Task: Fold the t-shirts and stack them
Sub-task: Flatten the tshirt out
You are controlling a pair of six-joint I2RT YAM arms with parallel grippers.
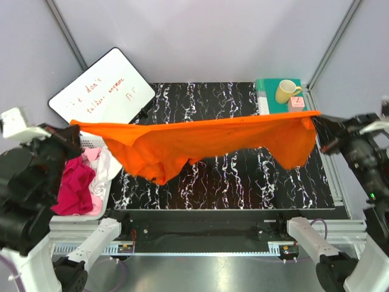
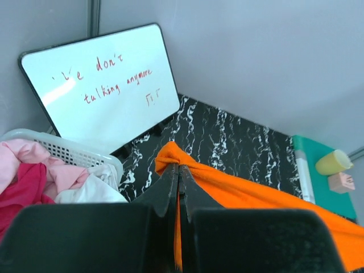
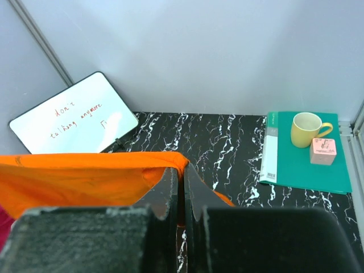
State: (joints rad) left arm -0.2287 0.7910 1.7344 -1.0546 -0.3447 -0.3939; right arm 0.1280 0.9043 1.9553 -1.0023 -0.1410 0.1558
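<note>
The orange t-shirt (image 1: 182, 143) is held in the air above the worktop (image 1: 243, 176), stretched between the two arms. One upper corner is pinched by the pressed-together jaws of the left arm (image 1: 30, 176), the other by those of the right arm (image 1: 358, 152). In each wrist view, orange cloth is seen clamped between the jaw tips. From above, the tips themselves are hard to pick out against the dark arm bodies.

The shirt's top edge is drawn into a nearly straight line. The cloth below sags in loose folds, deepest left of centre, with a shorter flap hanging at the right end. Neck and sleeves cannot be told apart.

At the near left, a white basket (image 1: 100, 213) holds a magenta t-shirt (image 1: 76, 185), a pale pink t-shirt (image 1: 92, 155) and some white cloth (image 1: 108, 170); the number of garments in it cannot be told. A band of the worktop is hidden behind the hanging shirt.

Farther back, a whiteboard (image 1: 103, 91) leans at the left, its red writing only partly legible. At the far right, the near edge of a green folder (image 1: 272, 106) is covered by the shirt. A yellow mug (image 1: 287, 91) and a small pink block (image 1: 296, 102) stand on the folder.
</note>
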